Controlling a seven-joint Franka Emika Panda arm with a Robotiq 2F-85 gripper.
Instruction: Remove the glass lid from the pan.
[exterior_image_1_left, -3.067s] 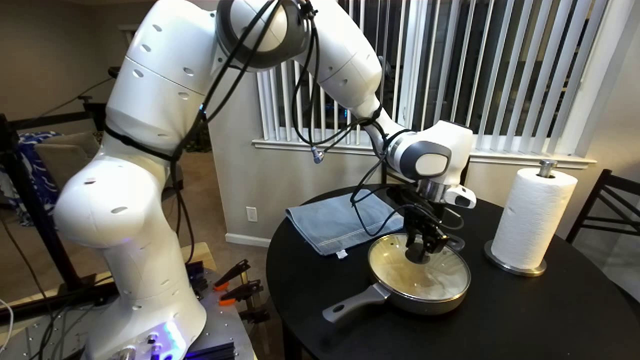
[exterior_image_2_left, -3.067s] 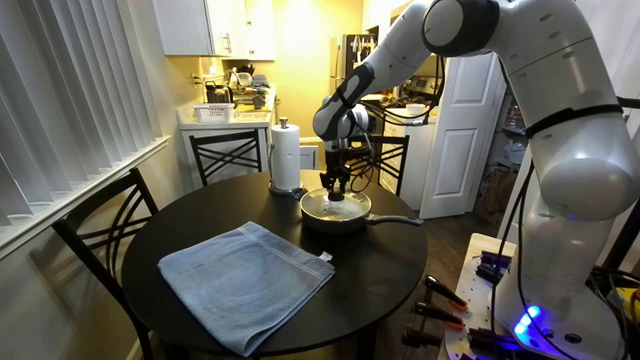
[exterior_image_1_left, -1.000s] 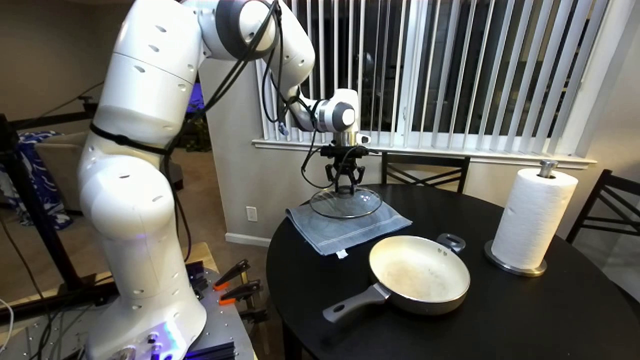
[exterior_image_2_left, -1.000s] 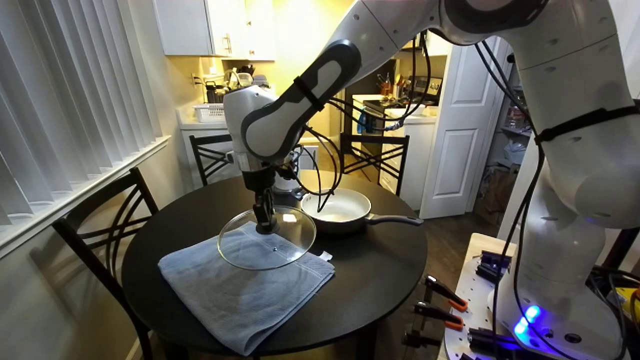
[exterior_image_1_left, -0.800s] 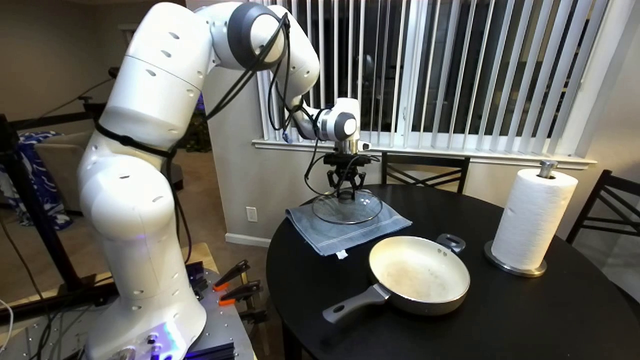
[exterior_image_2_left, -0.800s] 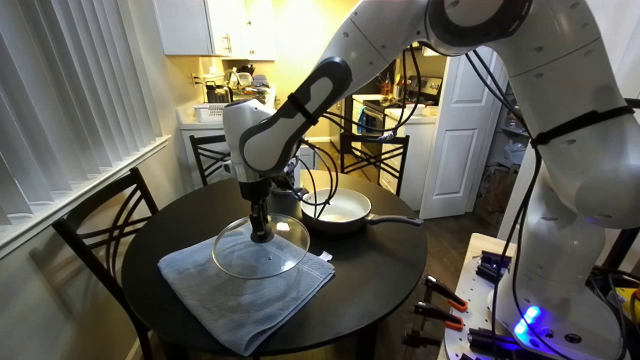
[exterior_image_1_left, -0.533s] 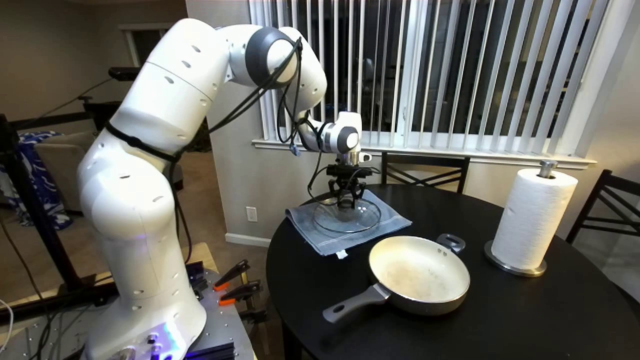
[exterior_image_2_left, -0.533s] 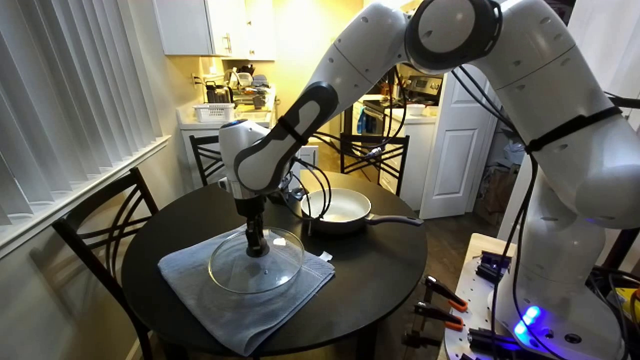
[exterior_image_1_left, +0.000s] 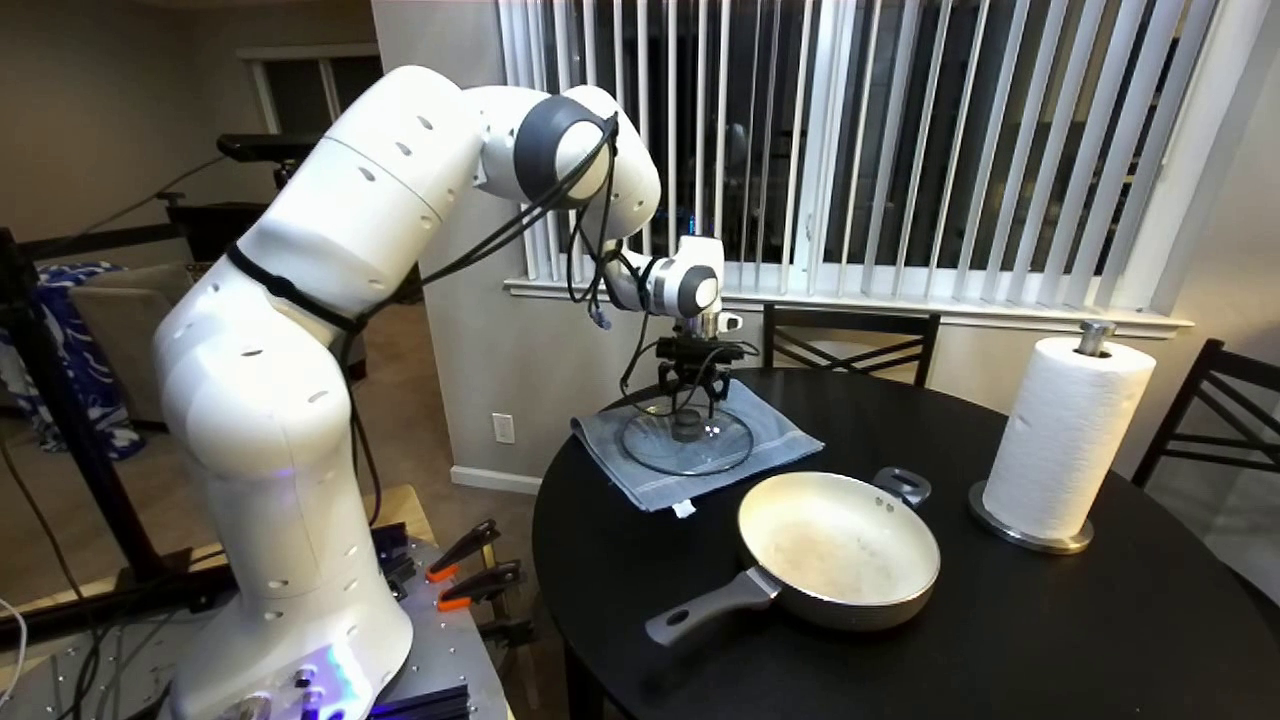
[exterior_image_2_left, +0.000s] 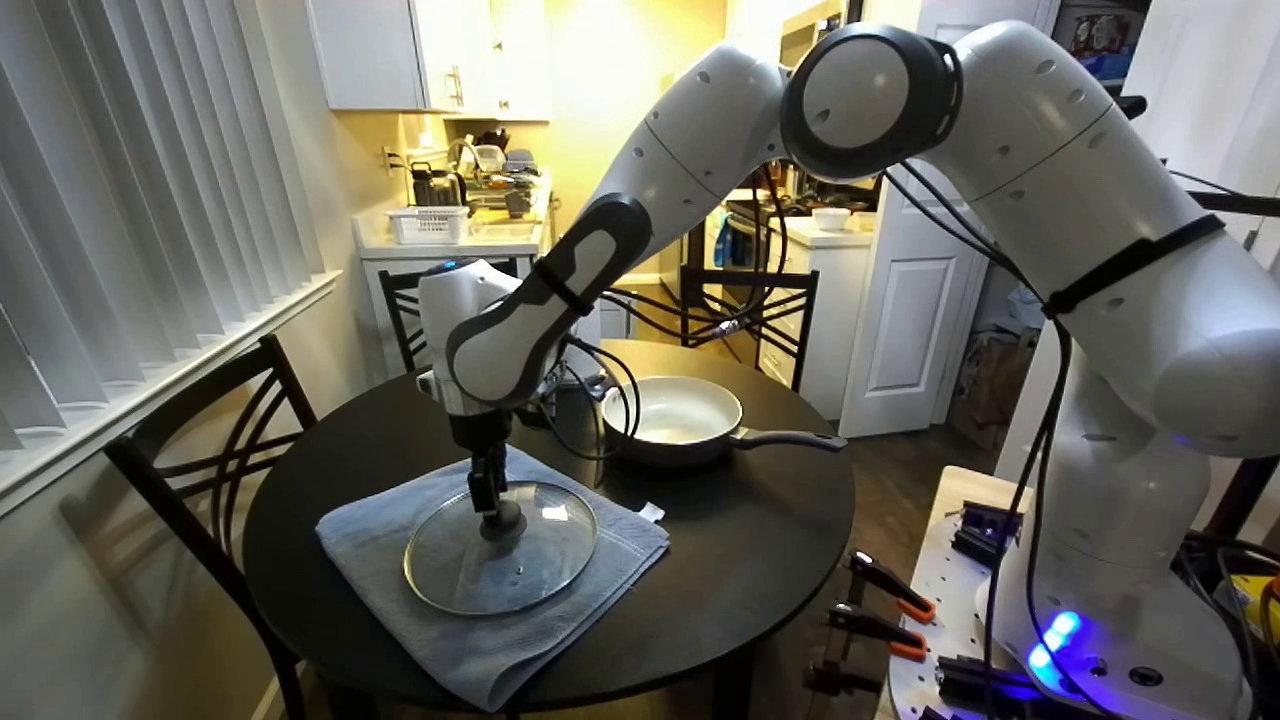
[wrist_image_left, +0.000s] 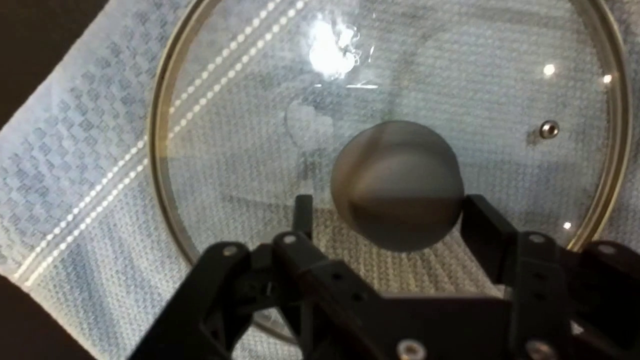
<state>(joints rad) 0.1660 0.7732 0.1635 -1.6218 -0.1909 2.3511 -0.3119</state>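
Note:
The glass lid (exterior_image_1_left: 655, 452) lies on the folded cloth, beside the pan. It also shows in an exterior view (exterior_image_2_left: 540, 575) and fills much of the wrist view (wrist_image_left: 240, 150). Its dark round knob (wrist_image_left: 397, 185) faces up. The pan (exterior_image_1_left: 840, 535) stands uncovered on the table, its cream inside bare; it also shows in an exterior view (exterior_image_2_left: 685, 415). My gripper (wrist_image_left: 385, 207) is over the lid, fingers apart. A gap shows between the knob and the left finger; the right finger is very near the knob, and I cannot tell whether it touches. The gripper shows in both exterior views (exterior_image_1_left: 692, 405) (exterior_image_2_left: 490, 505).
The blue-grey cloth (exterior_image_2_left: 450, 650) lies on the round black table (exterior_image_1_left: 1050, 640). A paper towel roll (exterior_image_1_left: 1065, 440) stands on its holder past the pan. The pan's long handle (exterior_image_1_left: 710, 605) sticks out towards the robot's side. Dark chairs (exterior_image_2_left: 220, 450) stand around the table.
The lid, held by my gripper, has moved off the pan to over the cloth and come down onto it. The fingers have since spread from the knob. The pan has stayed in place.

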